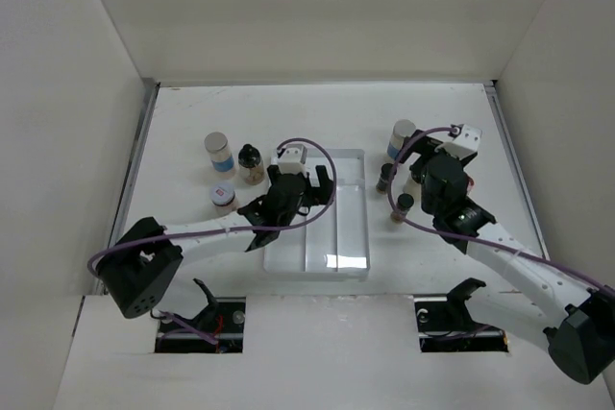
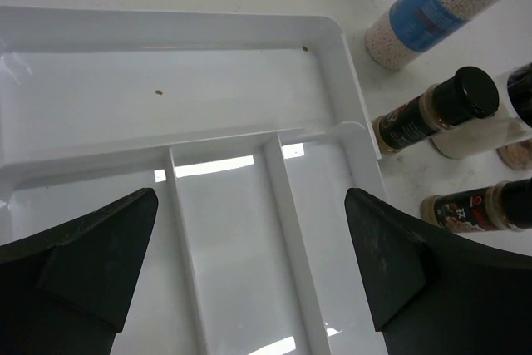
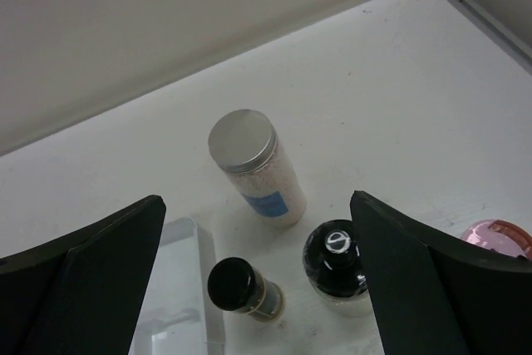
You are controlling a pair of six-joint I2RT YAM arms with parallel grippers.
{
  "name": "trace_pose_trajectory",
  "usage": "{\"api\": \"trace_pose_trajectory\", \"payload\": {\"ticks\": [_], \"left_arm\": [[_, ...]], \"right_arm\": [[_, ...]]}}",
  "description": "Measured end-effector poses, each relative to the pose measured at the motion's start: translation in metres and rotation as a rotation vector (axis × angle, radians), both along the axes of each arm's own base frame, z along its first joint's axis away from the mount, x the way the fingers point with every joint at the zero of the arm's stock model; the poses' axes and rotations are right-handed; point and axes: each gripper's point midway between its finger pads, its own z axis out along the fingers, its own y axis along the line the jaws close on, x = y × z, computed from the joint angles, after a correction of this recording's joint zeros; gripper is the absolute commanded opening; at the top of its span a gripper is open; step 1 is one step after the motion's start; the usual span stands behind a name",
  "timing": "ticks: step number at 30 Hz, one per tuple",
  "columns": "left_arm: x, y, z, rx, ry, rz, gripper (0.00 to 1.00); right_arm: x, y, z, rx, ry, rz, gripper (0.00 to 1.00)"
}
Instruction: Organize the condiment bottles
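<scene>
My left gripper [image 1: 315, 189] hangs open and empty over the clear divided tray [image 1: 351, 237]; the left wrist view shows its jaws wide apart [image 2: 249, 205] above the tray's dividers [image 2: 278, 205]. My right gripper [image 1: 418, 168] is open and empty [image 3: 256, 205] above a group of condiment bottles right of the tray: a silver-capped jar with a blue label [image 3: 253, 164], a small black-capped bottle [image 3: 241, 288], a wider black-capped bottle [image 3: 337, 263] close to the right finger, and a pink cap [image 3: 499, 239]. This group also shows in the left wrist view [image 2: 436, 110].
Left of the tray stand a silver-capped jar [image 1: 219, 153], a black-capped bottle [image 1: 251, 162] and a small pale-capped jar [image 1: 223, 196]. White walls enclose the table at the back and both sides. The tray's compartments hold nothing.
</scene>
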Motion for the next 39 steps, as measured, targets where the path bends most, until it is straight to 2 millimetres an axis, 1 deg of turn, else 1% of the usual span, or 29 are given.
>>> {"api": "trace_pose_trajectory", "payload": {"ticks": [3, 5, 7, 8, 9, 10, 11, 12, 13, 14, 15, 16, 17, 18, 19, 20, 21, 22, 24, 25, 26, 27, 30, 33, 36, 39], "left_arm": [[0.003, 0.007, 0.003, 0.007, -0.007, 0.029, 1.00], [0.006, 0.013, 0.013, -0.002, -0.027, 0.047, 1.00], [0.010, 0.023, 0.028, -0.017, -0.060, 0.078, 1.00], [0.013, 0.028, 0.036, -0.026, -0.080, 0.096, 1.00], [0.015, 0.034, 0.044, -0.033, -0.099, 0.118, 1.00], [0.017, 0.040, 0.051, -0.037, -0.114, 0.139, 1.00], [0.018, 0.046, 0.057, -0.038, -0.128, 0.161, 1.00], [0.020, 0.052, 0.062, -0.035, -0.138, 0.183, 1.00], [0.021, 0.059, 0.066, -0.030, -0.144, 0.205, 1.00], [0.022, 0.065, 0.069, -0.025, -0.148, 0.222, 1.00], [0.022, 0.072, 0.072, -0.018, -0.152, 0.244, 0.95], [0.021, 0.079, 0.074, -0.009, -0.151, 0.262, 0.81], [0.020, 0.088, 0.077, -0.001, -0.152, 0.284, 0.61], [0.018, 0.097, 0.080, 0.004, -0.153, 0.307, 0.50], [0.016, 0.105, 0.084, 0.009, -0.156, 0.329, 0.47], [0.012, 0.116, 0.089, 0.016, -0.162, 0.358, 0.48], [0.008, 0.128, 0.094, 0.019, -0.167, 0.390, 0.50], [0.003, 0.140, 0.098, 0.019, -0.169, 0.423, 0.56], [-0.005, 0.161, 0.101, 0.023, -0.162, 0.489, 0.73], [-0.009, 0.171, 0.099, 0.030, -0.150, 0.522, 0.80], [-0.013, 0.181, 0.094, 0.039, -0.131, 0.552, 0.84], [-0.015, 0.190, 0.087, 0.057, -0.106, 0.581, 0.87], [-0.018, 0.214, 0.062, 0.123, -0.023, 0.656, 0.90], [-0.019, 0.230, 0.027, 0.196, 0.079, 0.695, 0.91], [-0.019, 0.238, -0.002, 0.241, 0.164, 0.704, 0.90], [-0.016, 0.239, -0.021, 0.269, 0.221, 0.701, 0.88]], "right_arm": [[0.002, 0.015, -0.002, 0.006, 0.005, 0.067, 1.00], [0.002, 0.027, -0.004, 0.012, 0.005, 0.116, 1.00], [0.002, 0.039, -0.006, 0.026, 0.001, 0.164, 1.00], [0.001, 0.045, -0.006, 0.035, -0.002, 0.189, 0.93], [0.000, 0.052, -0.008, 0.041, -0.002, 0.216, 0.78], [-0.002, 0.059, -0.008, 0.049, -0.003, 0.247, 0.59], [-0.004, 0.064, -0.009, 0.051, -0.004, 0.272, 0.43], [-0.006, 0.071, -0.009, 0.062, -0.003, 0.299, 0.31], [-0.008, 0.077, -0.010, 0.067, -0.003, 0.323, 0.22], [-0.011, 0.084, -0.009, 0.074, -0.007, 0.350, 0.17], [-0.014, 0.091, -0.009, 0.083, -0.009, 0.377, 0.15], [-0.018, 0.098, -0.009, 0.088, -0.008, 0.403, 0.14], [-0.022, 0.106, -0.009, 0.093, -0.008, 0.435, 0.16], [-0.026, 0.115, -0.009, 0.099, -0.008, 0.470, 0.19], [-0.029, 0.124, -0.008, 0.104, -0.010, 0.503, 0.25], [-0.033, 0.133, -0.008, 0.111, -0.012, 0.537, 0.32], [-0.036, 0.142, -0.008, 0.115, -0.012, 0.570, 0.41], [-0.038, 0.149, -0.010, 0.118, -0.008, 0.596, 0.51], [-0.042, 0.164, -0.018, 0.113, 0.010, 0.645, 0.70], [-0.043, 0.170, -0.023, 0.106, 0.023, 0.666, 0.75], [-0.045, 0.176, -0.030, 0.095, 0.040, 0.686, 0.80], [-0.046, 0.180, -0.036, 0.087, 0.058, 0.701, 0.83], [-0.049, 0.191, -0.056, 0.059, 0.107, 0.735, 0.87], [-0.051, 0.197, -0.069, 0.042, 0.141, 0.753, 0.88], [-0.051, 0.199, -0.074, 0.033, 0.153, 0.759, 0.88], [-0.051, 0.200, -0.075, 0.029, 0.153, 0.761, 0.88]]}}
